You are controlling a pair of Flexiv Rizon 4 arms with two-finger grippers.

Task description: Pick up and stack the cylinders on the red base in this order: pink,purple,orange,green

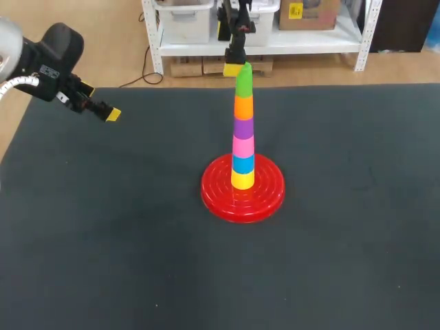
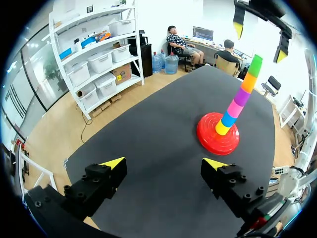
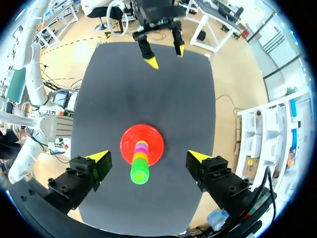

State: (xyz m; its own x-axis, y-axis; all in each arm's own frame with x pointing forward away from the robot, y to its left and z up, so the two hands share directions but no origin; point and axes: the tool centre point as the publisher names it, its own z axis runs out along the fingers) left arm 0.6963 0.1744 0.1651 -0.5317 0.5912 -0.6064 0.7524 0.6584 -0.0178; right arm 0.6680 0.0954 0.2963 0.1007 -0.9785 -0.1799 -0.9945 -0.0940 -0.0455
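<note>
The left jaws stand wide, with nothing between the yellow tips but bare dark desk. They hang over the desk's far left part, well apart from the stack. In the head view one of their yellow tips shows in full and an edge of the other shows too, and the rest is tucked behind the black body of the left arm.

The right jaws are also spread wide and hold nothing. They hover above the top of the stack. In the right wrist view the green cylinder sits below and between the two fingertips, clear of both. In the head view a single yellow tip shows just beside the green top, the other finger shows farther back with a yellow edge, and the right arm is cut off by the upper edge.

The stack stands upright in the middle of the red base, near the desk's centre. From the bottom it reads yellow cylinder, blue cylinder, pink cylinder, purple cylinder, orange cylinder, then green on top.

From the right wrist the stack is seen end-on, so the lower pieces are mostly covered by the upper ones.
</note>
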